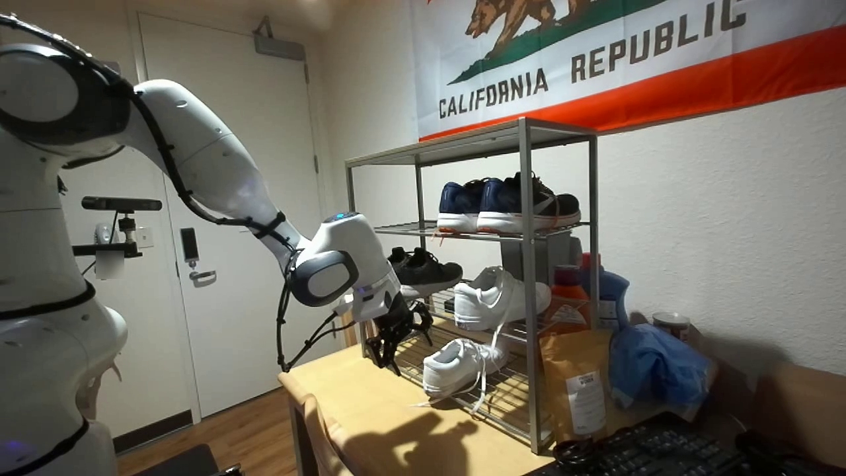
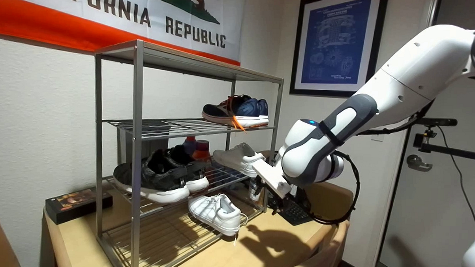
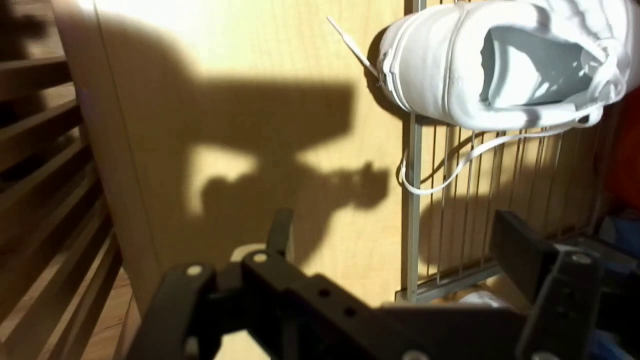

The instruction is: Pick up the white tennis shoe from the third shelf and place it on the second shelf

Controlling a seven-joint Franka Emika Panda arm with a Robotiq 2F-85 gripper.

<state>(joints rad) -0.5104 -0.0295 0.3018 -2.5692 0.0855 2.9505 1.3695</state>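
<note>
A white tennis shoe (image 1: pixel 453 371) sits on the third shelf (image 2: pixel 150 241), its heel sticking out past the front rail and its laces loose. It also shows in an exterior view (image 2: pixel 215 213) and at the upper right of the wrist view (image 3: pixel 430 70). A matching white shoe (image 1: pixel 479 307) stands on the second shelf (image 2: pixel 225 179), the middle tier, above it. My gripper (image 3: pixel 392 220) is open and empty, in front of the rack and apart from the lower shoe. In an exterior view the gripper (image 1: pixel 412 356) shows beside that shoe's heel; in the opposite one the hand partly hides the upper white shoe.
Black shoes (image 2: pixel 165 178) share the second shelf. Dark blue shoes (image 1: pixel 499 205) are on the tier above. Metal rack posts (image 1: pixel 529 291) stand at the corners. A brown pouch (image 1: pixel 578 383), blue bag (image 1: pixel 654 370) and keyboard (image 1: pixel 654 449) lie beside the rack. Chairs (image 2: pixel 324 255) stand at the table's edge.
</note>
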